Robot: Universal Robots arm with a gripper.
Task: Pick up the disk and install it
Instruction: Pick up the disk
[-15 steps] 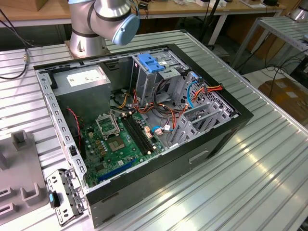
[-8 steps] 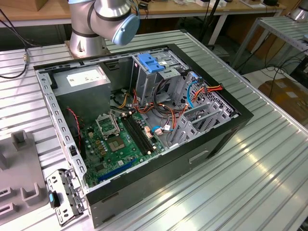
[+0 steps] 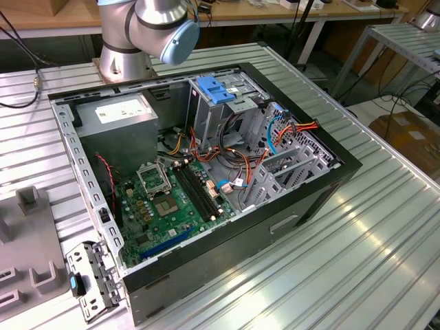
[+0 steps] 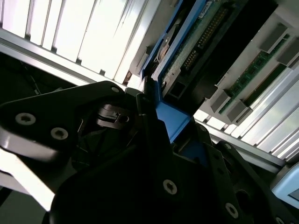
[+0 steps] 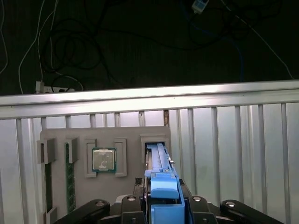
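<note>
Disk [image 5: 161, 170] stands on edge at the grey holder tray [image 5: 126, 135] slot on the bench [image 5: 224, 140], its blue end tab clamped in the claw [image 5: 163, 203]. In the exterior view, the open computer case [image 3: 206, 172] lies at five o'clock from the arm base [image 3: 124, 58].
</note>
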